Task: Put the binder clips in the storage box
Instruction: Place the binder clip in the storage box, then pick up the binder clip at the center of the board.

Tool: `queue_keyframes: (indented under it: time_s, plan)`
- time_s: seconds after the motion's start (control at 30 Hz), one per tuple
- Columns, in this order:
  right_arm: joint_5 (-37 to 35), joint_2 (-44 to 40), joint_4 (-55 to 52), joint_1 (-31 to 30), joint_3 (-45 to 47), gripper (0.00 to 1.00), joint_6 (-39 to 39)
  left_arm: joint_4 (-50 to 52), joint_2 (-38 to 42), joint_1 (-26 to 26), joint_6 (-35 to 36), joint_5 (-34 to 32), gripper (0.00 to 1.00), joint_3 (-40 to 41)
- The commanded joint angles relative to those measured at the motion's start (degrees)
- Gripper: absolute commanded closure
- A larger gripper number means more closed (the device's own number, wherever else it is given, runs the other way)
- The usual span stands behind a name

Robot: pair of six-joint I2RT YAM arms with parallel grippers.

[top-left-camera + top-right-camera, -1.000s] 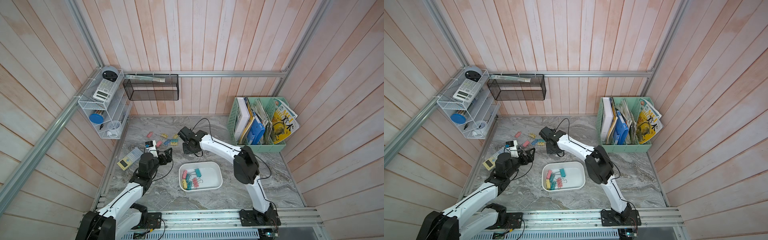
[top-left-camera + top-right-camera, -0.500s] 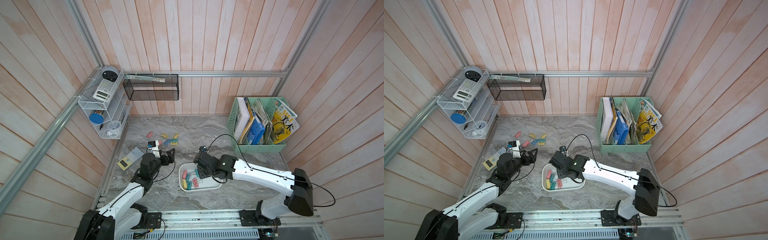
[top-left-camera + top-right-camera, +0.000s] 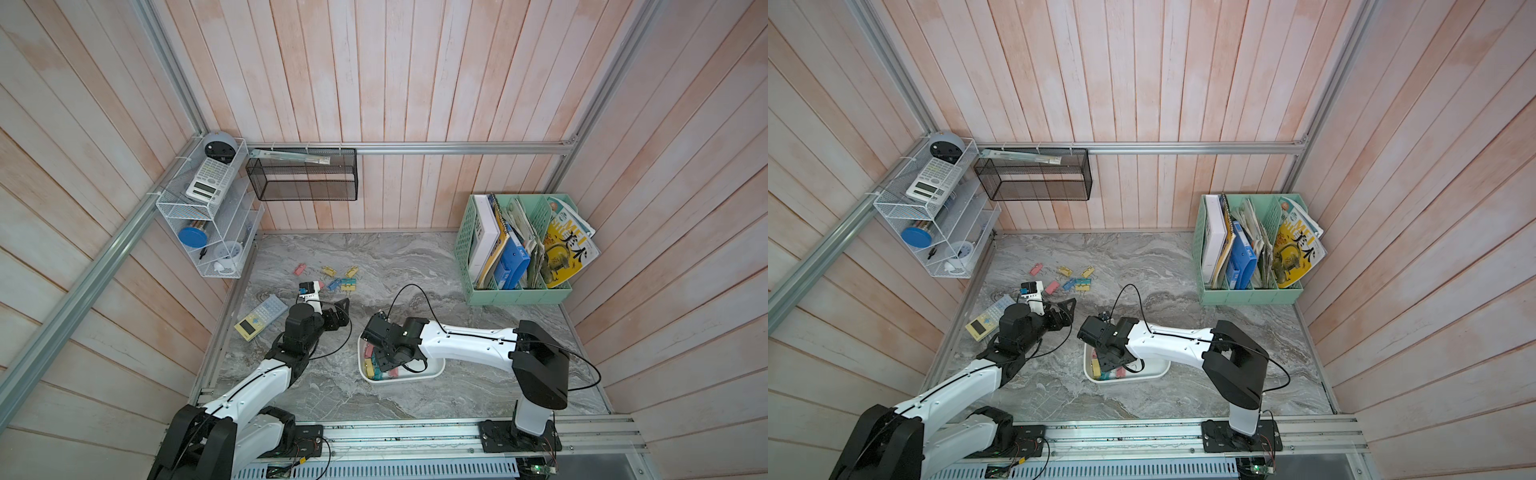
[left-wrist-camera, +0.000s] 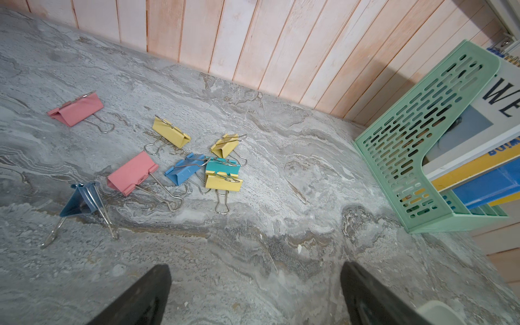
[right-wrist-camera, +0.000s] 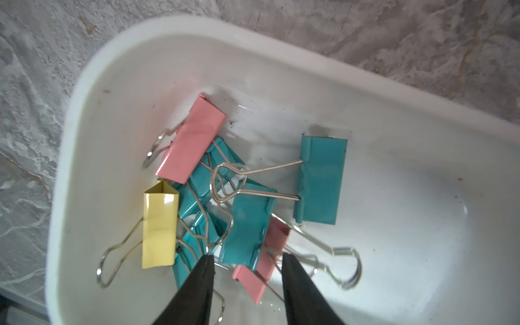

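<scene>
Several binder clips, pink, teal and yellow, were piled in the left end of the storage box, set near the middle of the table. The right gripper was held just above them, jaws parted and empty. Eight loose clips were scattered farther back to the left, faced by the left gripper, spread wide with nothing held.

Bright, even, diffuse light fills both top views; shadows on the table are faint. The wall planks bow toward the frame edges. In the left wrist view the basket throws a broad shadow on the wall, and the near fingers blur. In the right wrist view glare streaks the box and a yellow clip.
</scene>
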State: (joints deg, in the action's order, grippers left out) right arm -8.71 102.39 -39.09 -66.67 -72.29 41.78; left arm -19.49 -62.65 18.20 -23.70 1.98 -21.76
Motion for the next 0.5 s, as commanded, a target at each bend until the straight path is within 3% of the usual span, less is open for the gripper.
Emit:
queue_keyframes:
  time_s: [0.0,0.17,0.3,0.37,0.47]
  plan:
    - [-1.4,-7.47,0.67,0.27,1.9,0.46,-0.82,1.68,-0.51,0.3,1.87,-1.81,0.0,-2.31]
    - [-5.74,-22.65,7.44,4.99,11.03,0.29,-0.23,10.94,-3.29,2.18,2.98,-8.38,0.0,-8.74]
    - [-4.25,-37.21,24.81,12.65,26.51,0.12,-0.22,18.53,-10.74,3.75,0.98,-11.79,0.08,-18.3]
    - [-1.4,-42.93,31.57,17.35,32.69,0.07,2.23,20.23,-15.73,4.01,-2.21,-11.75,0.19,-22.91]
    - [0.14,-46.1,31.95,21.32,34.98,0.07,3.7,19.28,-23.12,3.74,-12.65,-12.07,0.39,-27.33]
